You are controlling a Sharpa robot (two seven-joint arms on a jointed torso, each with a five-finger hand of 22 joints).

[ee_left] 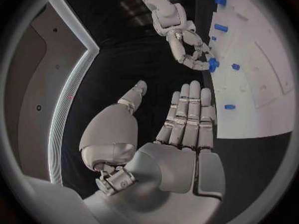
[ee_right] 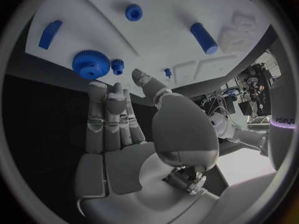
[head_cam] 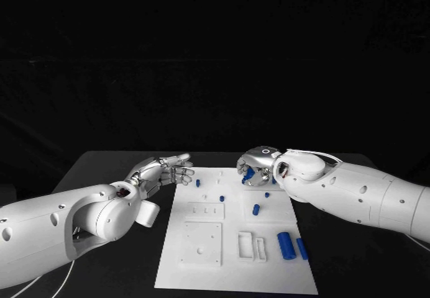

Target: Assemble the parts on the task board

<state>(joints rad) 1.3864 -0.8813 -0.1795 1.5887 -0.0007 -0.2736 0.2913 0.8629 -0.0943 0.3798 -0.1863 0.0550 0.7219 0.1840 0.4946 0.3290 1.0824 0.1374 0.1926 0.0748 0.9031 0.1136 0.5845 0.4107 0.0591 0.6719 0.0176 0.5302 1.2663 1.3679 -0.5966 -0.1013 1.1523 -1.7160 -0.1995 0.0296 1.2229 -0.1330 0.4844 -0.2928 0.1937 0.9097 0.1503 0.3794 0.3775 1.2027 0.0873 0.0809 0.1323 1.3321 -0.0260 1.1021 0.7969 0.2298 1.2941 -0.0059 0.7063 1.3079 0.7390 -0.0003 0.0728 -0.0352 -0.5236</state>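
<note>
A black worktop [head_cam: 107, 162] carries the white task board [head_cam: 235, 261] at centre, its blue parts spread apart, probably so each can be picked singly. At two o'clock the right robot hand [head_cam: 255, 167] hovers over the board's far edge beside a blue gear [ee_right: 91, 64]; whether it grips that gear cannot be told. At ten o'clock the left robot hand [head_cam: 166, 169] hangs released, fingers apart, empty.
</note>
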